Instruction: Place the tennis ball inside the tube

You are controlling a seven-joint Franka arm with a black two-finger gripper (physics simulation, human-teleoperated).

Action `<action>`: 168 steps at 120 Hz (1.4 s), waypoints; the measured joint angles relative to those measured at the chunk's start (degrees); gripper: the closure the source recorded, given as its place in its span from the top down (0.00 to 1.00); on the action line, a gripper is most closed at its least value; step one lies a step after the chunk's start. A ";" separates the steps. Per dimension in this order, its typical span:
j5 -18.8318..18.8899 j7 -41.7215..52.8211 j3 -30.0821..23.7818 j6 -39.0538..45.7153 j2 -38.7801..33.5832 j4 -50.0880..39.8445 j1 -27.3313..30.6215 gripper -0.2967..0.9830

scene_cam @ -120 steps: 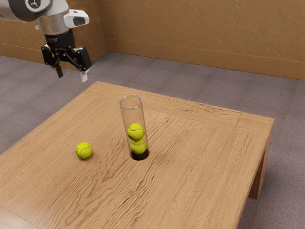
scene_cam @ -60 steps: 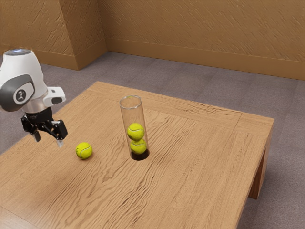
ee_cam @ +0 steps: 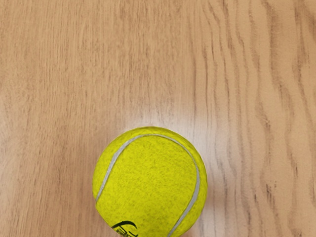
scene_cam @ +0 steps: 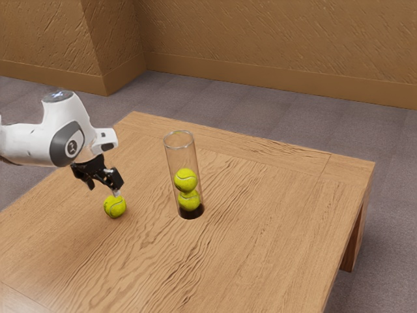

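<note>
My gripper (scene_cam: 104, 188) is open in the exterior view, low over the table and just above the loose tennis ball (scene_cam: 115, 206), its fingertips near the ball's upper side. The ball rests on the wood; in the wrist view the same tennis ball (ee_cam: 150, 182) lies close under my hand. Toward the exterior view's right of it stands the clear tube (scene_cam: 171, 156), upright with an open top and a black base. Two tennis balls are stacked inside the tube, an upper ball (scene_cam: 186, 179) and a lower ball (scene_cam: 189, 200).
The wooden table (scene_cam: 273, 228) carries the tube and the loose ball, with the tube's rim standing well above the ball. A table corner is at the exterior view's right, with carpeted floor (scene_cam: 260, 111) and a brown wall beyond.
My hand has come down from high above the table's far left area, then across toward the exterior view's right, to the loose ball. The balls and the tube have kept their places.
</note>
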 joint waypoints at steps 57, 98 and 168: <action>-0.62 4.91 -0.15 0.72 10.75 6.35 0.46 0.77; -0.81 6.67 -0.35 0.36 13.28 7.01 0.50 0.73; 0.54 6.14 -3.27 -6.61 -6.92 7.99 1.38 0.44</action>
